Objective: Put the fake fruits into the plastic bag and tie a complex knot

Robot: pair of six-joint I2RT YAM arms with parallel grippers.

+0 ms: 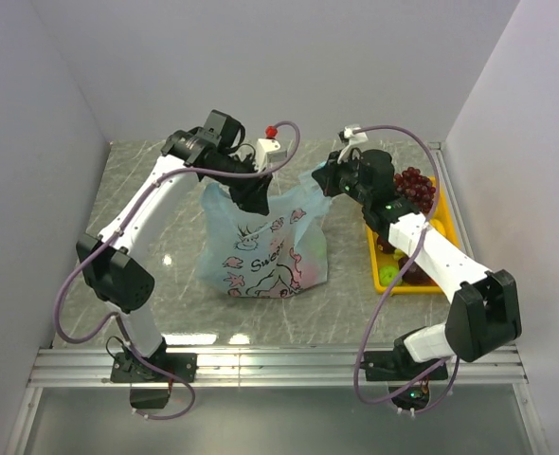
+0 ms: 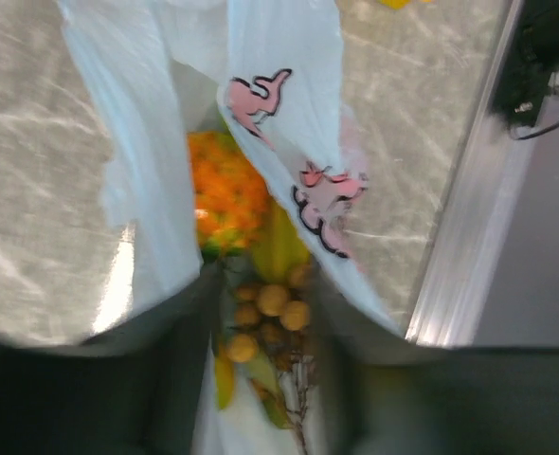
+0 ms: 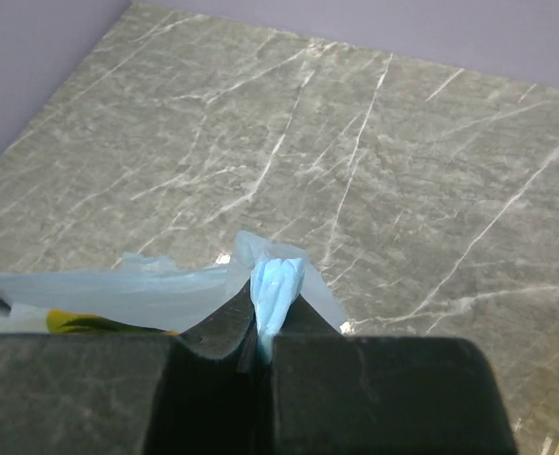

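Right wrist view: right gripper (image 3: pixel 261 351) clamped on thin light-blue plastic bag (image 3: pixel 275 284) handle, lower centre; left gripper (image 1: pixel 251 197) grip untellable. Likely knotting start: cross handles next.

You'll find a yellow tray (image 1: pixel 372 254) on the grey marbled tabletop (image 1: pixel 190 211), near the wall (image 1: pixel 516 123) on the tray's right. Nearer you than the tray, an aluminium rail (image 1: pixel 261 365) edges the tabletop.
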